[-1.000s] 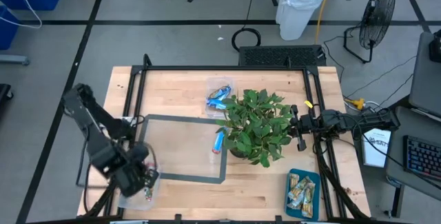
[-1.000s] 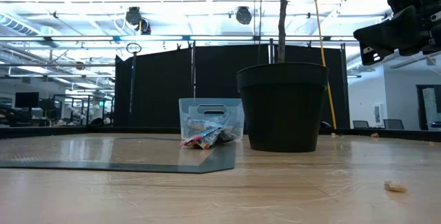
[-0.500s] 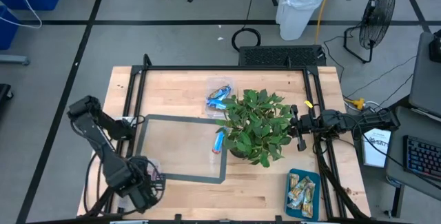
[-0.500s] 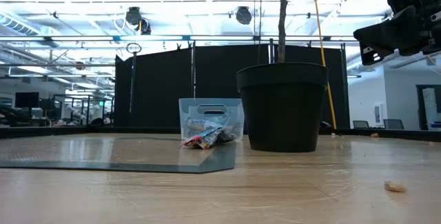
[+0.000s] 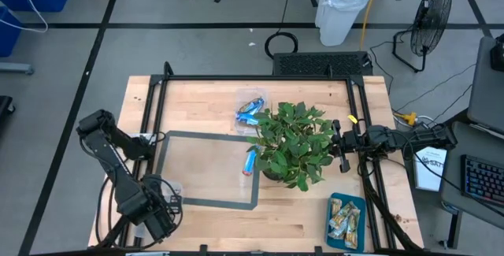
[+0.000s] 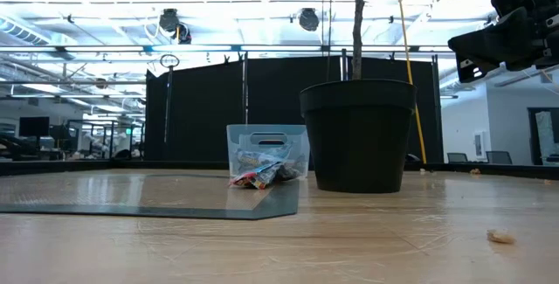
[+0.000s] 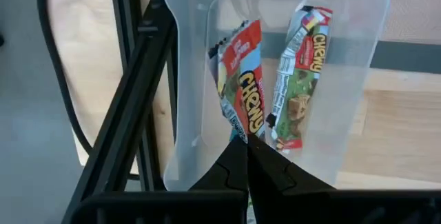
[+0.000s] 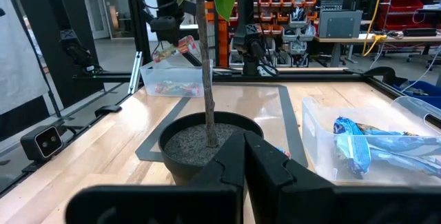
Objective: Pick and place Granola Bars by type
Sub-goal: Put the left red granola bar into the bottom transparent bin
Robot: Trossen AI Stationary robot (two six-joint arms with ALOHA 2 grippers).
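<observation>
My left gripper is over the table's near left corner, shut on a red-and-tan granola bar above a clear tub. A second red-and-tan bar lies flat on that tub's floor. The right wrist view shows the held bar far off, raised above the tub. Blue bars lie in a clear tub at the far middle, and one blue bar lies on the table beside the plant. Green-and-beige bars lie in the teal tray. My right gripper is shut, holds nothing and hovers right of the plant. My left gripper pinches the red-and-tan bar by one end of its wrapper between its two fingertips, coming from above. The bar is lifted clear of the tub's floor and reaches out past the fingertips over the tub.
A potted plant stands in the middle right, its leaves covering part of the table. A grey-edged mat lies at the centre. A black frame runs round the table's edges. The teal tray sits at the near right corner.
My left arm has swung and carried its gripper a little toward the table's near edge, over the clear tub at the near left corner. The right arm has kept still.
</observation>
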